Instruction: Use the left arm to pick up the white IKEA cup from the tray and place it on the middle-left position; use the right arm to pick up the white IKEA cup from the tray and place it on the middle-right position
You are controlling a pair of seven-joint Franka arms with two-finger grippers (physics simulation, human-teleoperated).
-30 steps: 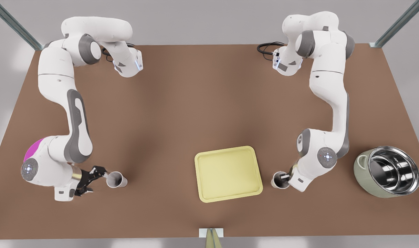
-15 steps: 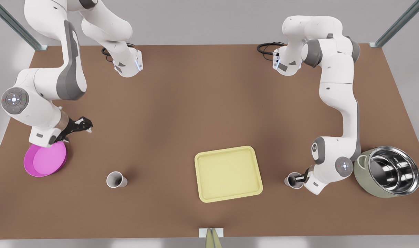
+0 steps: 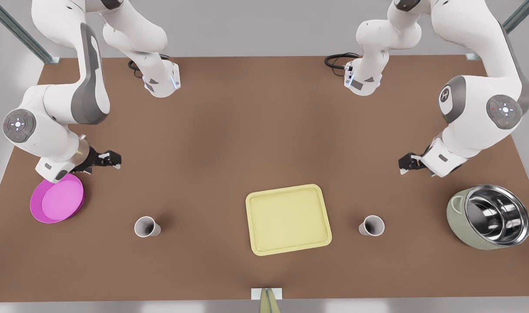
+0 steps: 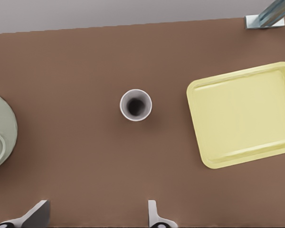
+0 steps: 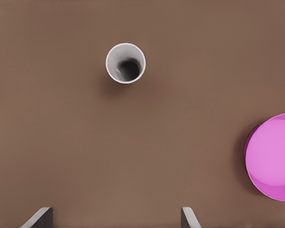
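As left claw (image 3: 404, 165) quits cup (image 3: 371, 225), right claw (image 3: 114, 160) — idle.

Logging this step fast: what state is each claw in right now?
Left claw: open, holding nothing, raised beside the pot.
Right claw: open, holding nothing, raised beside the magenta plate.

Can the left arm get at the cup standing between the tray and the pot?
Probably yes. The cup stands upright and alone, and nothing lies between it and the open jaws of the left arm.

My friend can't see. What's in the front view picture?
Two small white cups stand on the brown table, either side of an empty pale yellow tray. Both open grippers hover apart from them.
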